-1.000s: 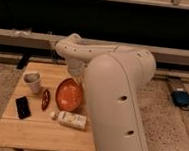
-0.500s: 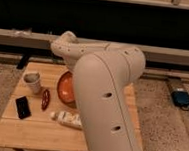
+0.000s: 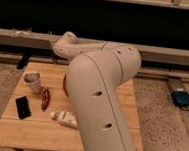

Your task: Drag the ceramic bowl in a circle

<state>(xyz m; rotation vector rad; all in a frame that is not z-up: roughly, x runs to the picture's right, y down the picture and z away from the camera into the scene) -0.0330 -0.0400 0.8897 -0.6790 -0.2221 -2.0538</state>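
Only a thin orange-red sliver of the ceramic bowl (image 3: 65, 85) shows on the wooden table (image 3: 27, 134), at the left edge of my big white arm (image 3: 100, 100). The arm crosses the middle of the view and hides the rest of the bowl. Its forearm bends back to the left, to a wrist (image 3: 66, 41) above the table's far edge. The gripper is hidden behind the arm, somewhere over the bowl, so I cannot see it or whether it touches the bowl.
A pale cup (image 3: 33, 81) stands at the table's left. A red-brown oblong item (image 3: 45, 98), a black phone (image 3: 22, 107) and a white bottle on its side (image 3: 66, 118) lie toward the front left. A blue object (image 3: 182, 98) lies on the floor at right.
The arm has swung leftward across the view and covers far more of the bowl. The bowl's visible part has shrunk to a sliver at its left rim.
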